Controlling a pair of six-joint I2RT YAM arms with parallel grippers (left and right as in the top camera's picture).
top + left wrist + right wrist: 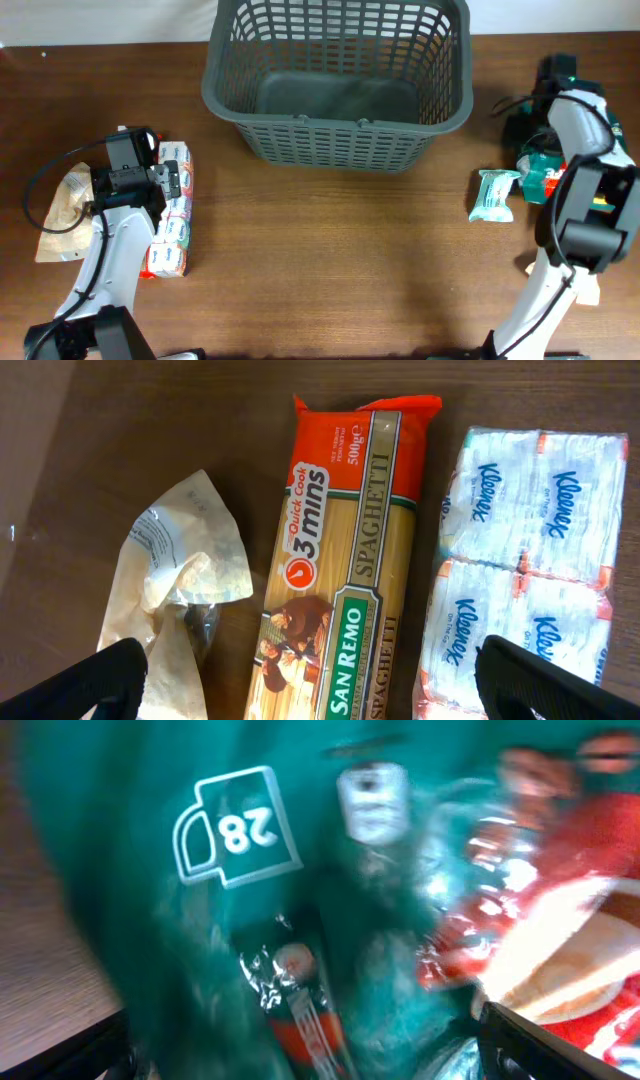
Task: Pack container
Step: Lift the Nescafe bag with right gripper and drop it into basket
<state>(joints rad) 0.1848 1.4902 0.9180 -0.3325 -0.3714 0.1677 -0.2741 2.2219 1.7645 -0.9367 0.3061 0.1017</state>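
From above: large dark grey plastic basket (330, 145) with holey sides and a thick rim, at the far middle of the brown wooden table (340, 260). Nothing inside yet. Well apart from both arms. Near the right arm, a small pale green soft packet (495, 195).

From the left wrist: left claw (320, 695) wide open, hanging over a long flat red and yellow plastic spaghetti packet (345, 560). Just beside it, a crumpled pale bag (190, 570) and a soft white and blue tissue pack (530, 560). Could pinch a neighbour too, being so close. Could tip and slide out if picked up by one end, being long and shiny. Might snap the stiff sticks inside with a hard squeeze.

From the right wrist: very blurry. Right claw (310, 1048) spread open around a shiny crinkly teal packet (230, 920) with red print. Cannot tell if touching. Could slip off such smooth plastic.
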